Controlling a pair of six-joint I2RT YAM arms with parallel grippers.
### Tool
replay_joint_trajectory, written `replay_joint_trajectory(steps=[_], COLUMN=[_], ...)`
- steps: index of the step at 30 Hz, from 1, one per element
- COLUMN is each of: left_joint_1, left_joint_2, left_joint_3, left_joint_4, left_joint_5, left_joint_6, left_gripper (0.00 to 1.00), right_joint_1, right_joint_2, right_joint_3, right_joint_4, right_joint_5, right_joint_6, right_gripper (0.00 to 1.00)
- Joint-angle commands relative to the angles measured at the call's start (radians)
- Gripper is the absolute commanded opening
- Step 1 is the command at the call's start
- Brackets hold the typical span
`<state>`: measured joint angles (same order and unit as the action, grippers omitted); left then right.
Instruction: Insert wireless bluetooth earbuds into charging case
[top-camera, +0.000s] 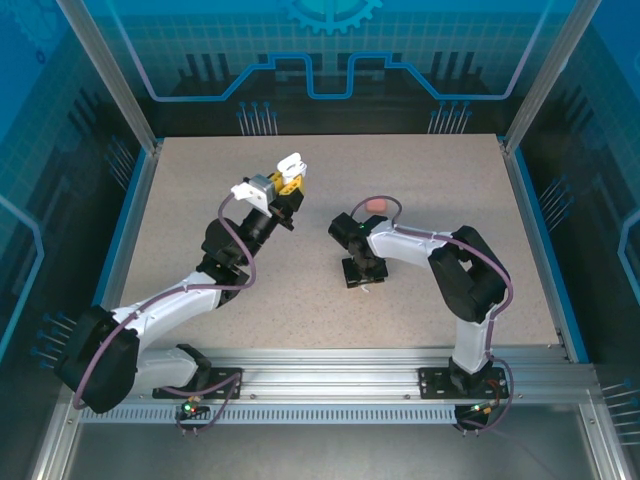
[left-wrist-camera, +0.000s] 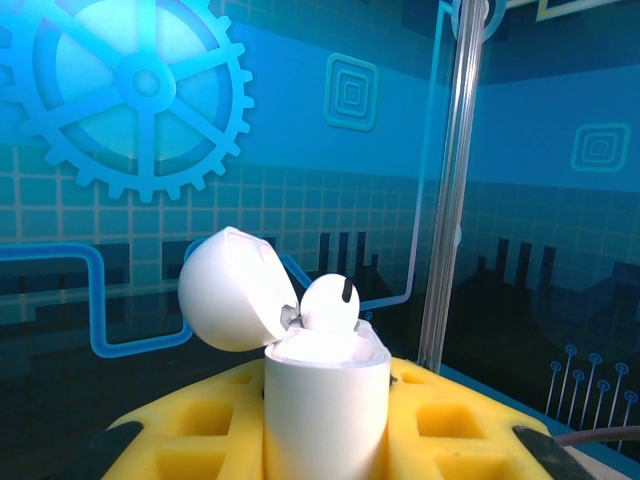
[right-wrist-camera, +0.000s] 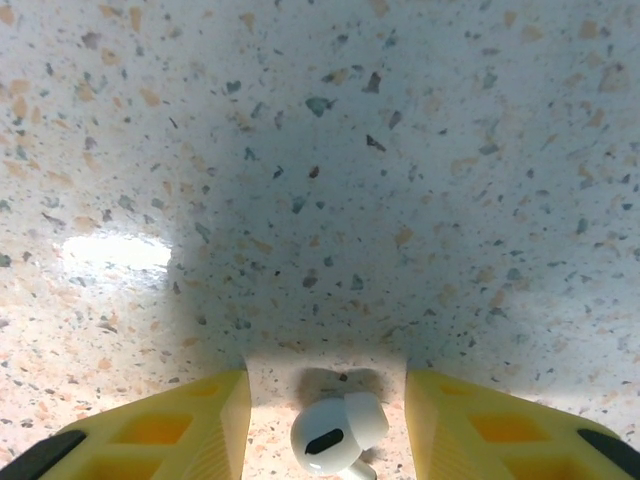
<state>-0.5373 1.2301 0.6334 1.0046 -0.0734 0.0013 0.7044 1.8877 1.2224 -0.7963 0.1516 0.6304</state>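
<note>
Held charging case (left-wrist-camera: 325, 400), straddled white earbud (right-wrist-camera: 338, 432)
The left gripper (left-wrist-camera: 325, 455) pinches the open case; the right gripper (right-wrist-camera: 325, 445) has its fingers spread around the earbud at six o'clock.

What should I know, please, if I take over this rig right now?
Left tool: shut on the white case, lid open.
Right tool: open, down at the table, its fingers either side of the loose white earbud lying there, not yet touching it.
Done: the seated white earbud is in the case, its head sticking up.
Left: grip the loose earbud and put it in the case. A pink item lies beyond the right arm; it is too small to tell what it is.
</note>
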Motion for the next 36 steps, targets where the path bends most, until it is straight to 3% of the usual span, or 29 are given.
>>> replay_joint_trajectory(steps=[1,18,36], left_joint_1=[0.007,0.007,0.007], left_joint_2=[0.009,0.011,0.028], left_joint_3=[0.046,0.049,0.058], left_joint_4=[0.049,0.046,0.051], left_joint_5=[0.018,0.019,0.028], left_joint_6=[-0.001,-0.001,-0.010], left_gripper=[0.00,0.00,0.00], right_joint_1=[0.012,-0.007,-0.015], right_joint_2=[-0.022,-0.023,-0.043], right_joint_3=[-0.007,-0.055,-0.083], right_joint_4=[-0.045,-0.007,0.000], right_joint_5=[0.011,-0.014,-0.010], right_joint_6=[-0.003,-0.007,-0.006], right_gripper=[0.46,0.40,0.40])
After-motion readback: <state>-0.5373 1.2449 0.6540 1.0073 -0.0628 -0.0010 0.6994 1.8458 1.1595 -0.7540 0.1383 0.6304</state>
